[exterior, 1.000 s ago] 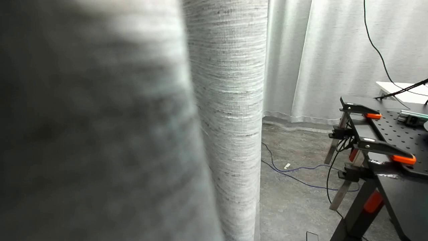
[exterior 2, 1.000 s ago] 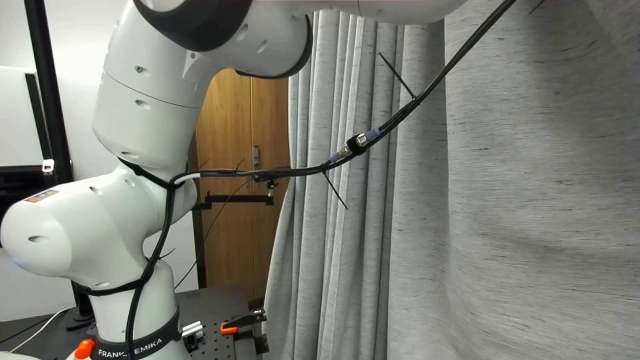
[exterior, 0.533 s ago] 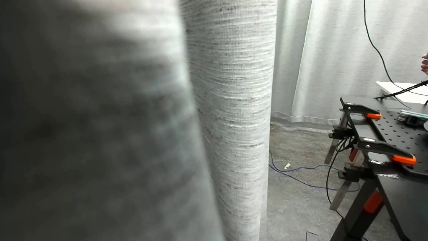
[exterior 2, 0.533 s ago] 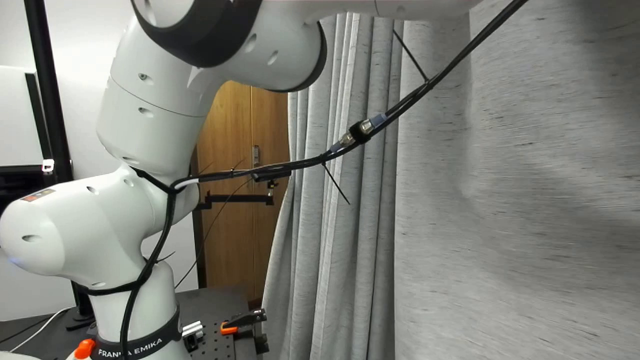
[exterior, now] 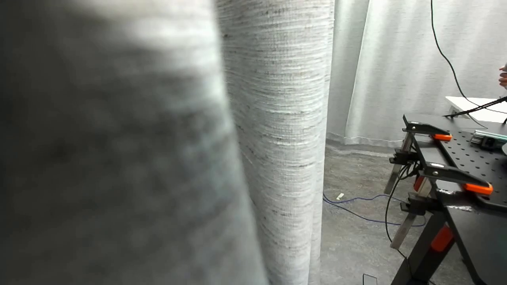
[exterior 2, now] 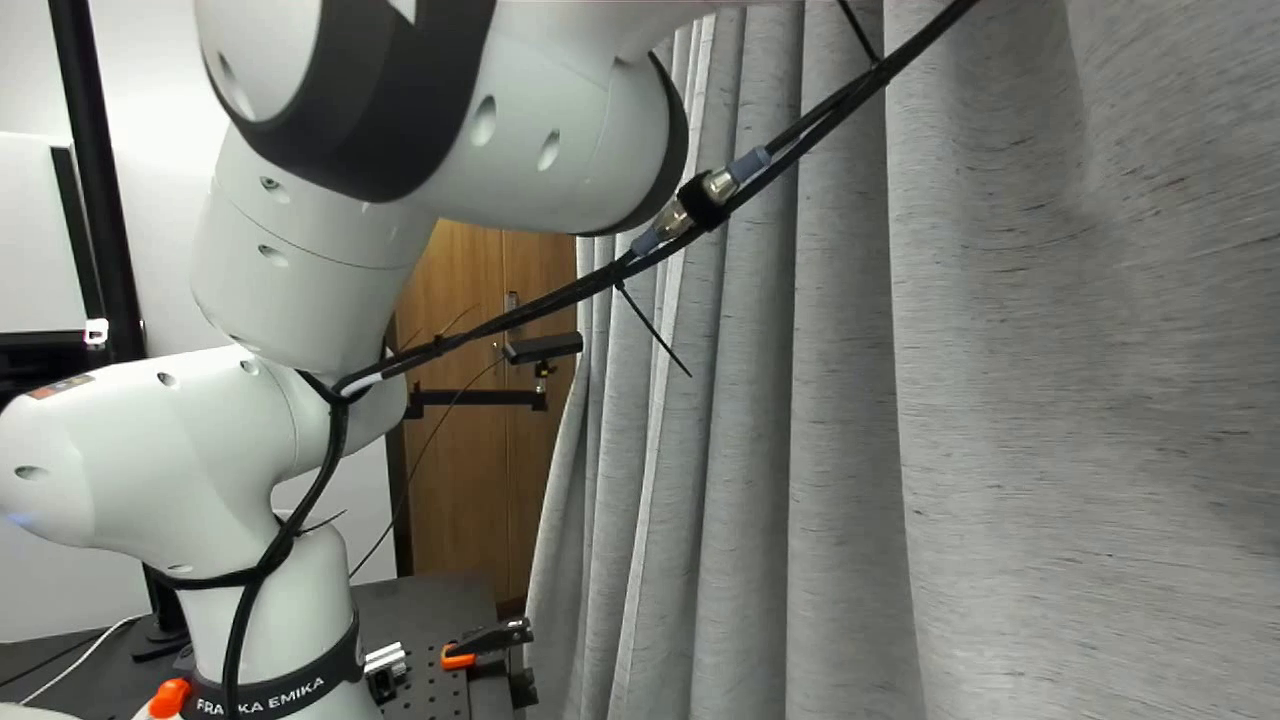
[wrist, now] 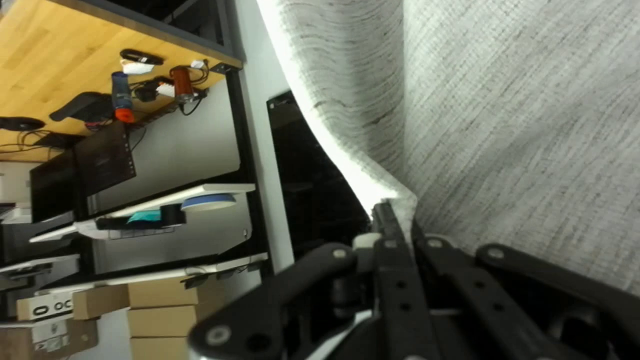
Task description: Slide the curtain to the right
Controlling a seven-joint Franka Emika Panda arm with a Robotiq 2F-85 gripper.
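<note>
The grey curtain hangs in folds in both exterior views (exterior: 285, 118) (exterior 2: 1050, 420). A very near, blurred fold fills the left of an exterior view. In the wrist view, the curtain (wrist: 505, 130) fills the right side, and its bright edge runs down into the jaws. My gripper (wrist: 401, 221) is shut on that edge, with the cloth pinched between its fingers. The gripper is out of view or hidden in both exterior views. There the white arm (exterior 2: 560, 130) reaches up and right, out of the top of the picture, in front of the curtain.
A black table (exterior: 471, 221) with orange-tipped clamps (exterior: 455, 174) stands beside the curtain. Blue cables (exterior: 360, 213) lie on the floor. A black cable (exterior 2: 540, 310) hangs along the arm. A hand (exterior: 503, 77) shows at the right edge. Shelves (wrist: 165, 272) and a wooden desk (wrist: 60, 55) lie beyond.
The curtain's hanging edge has shifted right over the floor in an exterior view. The arm's elbow has come lower and appears larger; the nearby folds have shifted. A hand has appeared at the right edge.
</note>
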